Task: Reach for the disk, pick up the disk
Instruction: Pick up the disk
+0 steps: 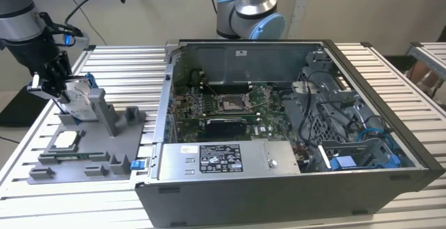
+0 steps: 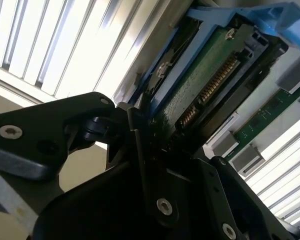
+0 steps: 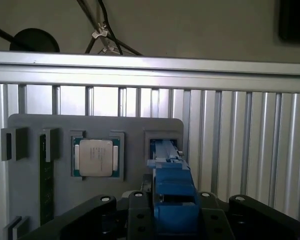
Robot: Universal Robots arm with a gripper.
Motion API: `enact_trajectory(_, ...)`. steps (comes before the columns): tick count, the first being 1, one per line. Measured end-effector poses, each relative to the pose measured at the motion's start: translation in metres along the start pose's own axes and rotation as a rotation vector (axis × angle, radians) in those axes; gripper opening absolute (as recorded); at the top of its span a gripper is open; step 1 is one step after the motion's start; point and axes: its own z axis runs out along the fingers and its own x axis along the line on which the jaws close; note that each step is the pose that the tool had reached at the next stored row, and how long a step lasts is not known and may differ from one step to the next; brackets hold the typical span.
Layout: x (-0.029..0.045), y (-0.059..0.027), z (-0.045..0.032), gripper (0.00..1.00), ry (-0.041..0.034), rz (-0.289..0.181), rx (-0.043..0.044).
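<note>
I see the black gripper (image 3: pixel 173 212) clamped narrow on the disk (image 2: pixel 210 80). The disk is a flat slab with a green circuit face and a blue plastic bracket. It stands on edge in the matte grey fixture (image 3: pixel 132 126), beside the open computer case (image 1: pixel 279 192).

Even indoor light, glare on slatted table (image 2: pixel 65 40), jaws in shadow

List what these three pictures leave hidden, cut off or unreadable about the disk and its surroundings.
First wrist view: the disk is edge-on, so neither flat face shows; the gripper hides its near end.
Second wrist view: the gripper's dark body covers part of the disk's circuit board; the picture's edge cuts its blue bracket.
Exterior view: the disk's label is too small to read; the gripper covers one side of it.
</note>
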Motion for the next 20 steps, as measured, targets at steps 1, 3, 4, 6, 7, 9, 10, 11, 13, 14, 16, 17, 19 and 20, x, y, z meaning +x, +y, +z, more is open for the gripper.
enact_trajectory(1, 0.0000, 0.0000, 0.0000, 0.00, 0.0000, 0.000, 0.0000)
enact_trajectory(3, 0.0000, 0.0000, 0.0000, 0.00, 0.0001, 0.000, -0.0001)
enact_trajectory(4, 0.0000, 0.0000, 0.0000, 0.00, 0.0001, 0.000, -0.0002)
enact_trajectory(6, 0.0000, 0.0000, 0.0000, 0.00, 0.0001, 0.000, -0.0003)
enact_trajectory(7, 0.0000, -0.0001, 0.0001, 0.00, 0.0002, 0.000, -0.0003)
enact_trajectory(9, 0.0000, -0.0001, 0.0000, 0.00, 0.0002, 0.000, -0.0004)
enact_trajectory(10, -0.0001, -0.0002, -0.0005, 0.00, 0.0004, 0.000, -0.0005)
enact_trajectory(11, -0.0002, -0.0001, -0.0009, 0.00, 0.0006, 0.000, 0.0008)
enact_trajectory(13, -0.0004, 0.0000, -0.0025, 0.00, 0.0031, -0.001, 0.0027)
enact_trajectory(14, -0.0004, 0.0000, -0.0034, 0.00, 0.0072, -0.002, 0.0030)
enact_trajectory(16, -0.0004, 0.0001, -0.0064, 0.00, 0.0173, -0.003, 0.0013)
enact_trajectory(17, -0.0005, 0.0001, -0.0081, 0.00, 0.0203, -0.003, 0.0011)
enact_trajectory(19, -0.0008, 0.0001, -0.0124, 0.00, 0.0221, -0.003, 0.0009)
enact_trajectory(20, -0.0010, 0.0002, -0.0149, 0.00, 0.0224, -0.003, 0.0007)
